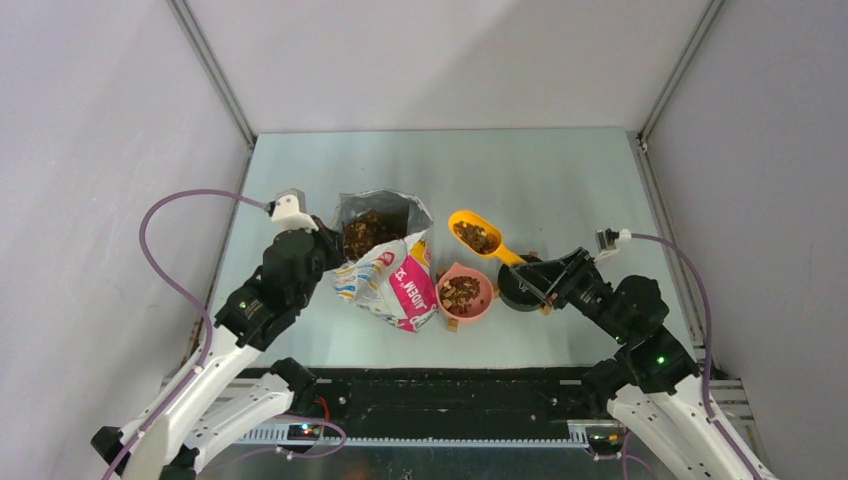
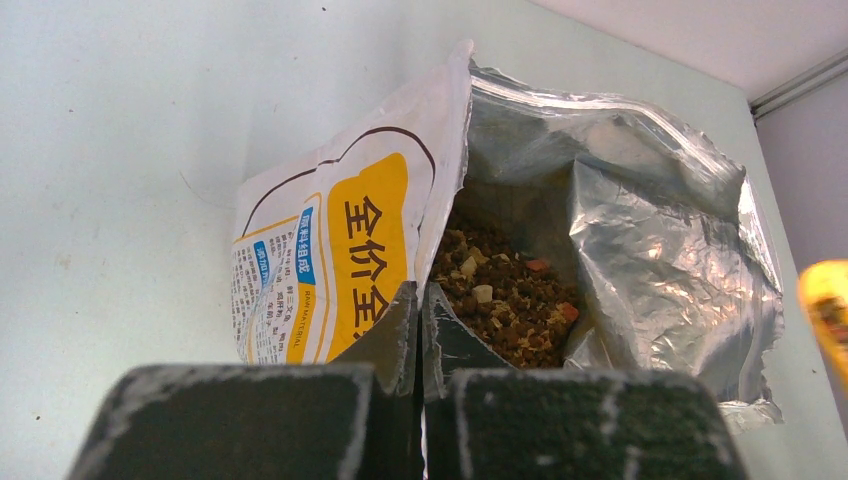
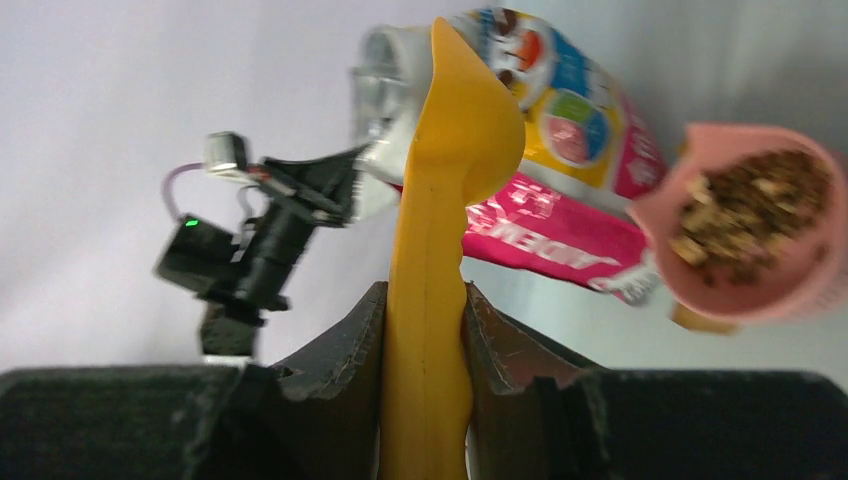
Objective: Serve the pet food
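The pet food shows as brown kibble in the open bag (image 1: 365, 232), in the yellow scoop (image 1: 475, 236) and in the pink bowl (image 1: 465, 293). My left gripper (image 1: 328, 252) is shut on the bag's left rim; in the left wrist view its gripper (image 2: 420, 300) pinches the bag edge, with kibble (image 2: 505, 290) just behind. My right gripper (image 1: 535, 272) is shut on the scoop's handle and holds the loaded scoop above the table behind the pink bowl. In the right wrist view the gripper (image 3: 425, 300) clamps the yellow handle (image 3: 430, 250), with the pink bowl (image 3: 750, 230) to the right.
The white, yellow and pink bag (image 1: 395, 280) stands at the table's middle. A black bowl (image 1: 515, 290) sits right of the pink bowl, under my right gripper. Grey walls enclose the table on three sides.
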Controlling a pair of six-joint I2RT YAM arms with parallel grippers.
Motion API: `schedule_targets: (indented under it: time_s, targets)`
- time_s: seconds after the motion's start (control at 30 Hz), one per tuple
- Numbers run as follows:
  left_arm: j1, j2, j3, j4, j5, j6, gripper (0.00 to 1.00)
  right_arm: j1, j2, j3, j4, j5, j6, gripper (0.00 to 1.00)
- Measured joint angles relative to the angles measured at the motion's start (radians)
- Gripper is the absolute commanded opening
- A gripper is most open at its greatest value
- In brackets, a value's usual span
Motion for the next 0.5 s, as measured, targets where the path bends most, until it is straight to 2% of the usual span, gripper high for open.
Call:
schedule_targets:
  time_s: [0.27,0.5]
  targets:
    - [0.0,0.0,0.0,0.0,0.0,0.0,0.0,-0.011,-0.021,-0.001,-0.348,0.045,-0.061,0.0]
    - [0.0,0.0,0.0,0.0,-0.001,0.0,0.0,-0.019,0.039,-0.001,-0.47,0.037,-0.117,0.0]
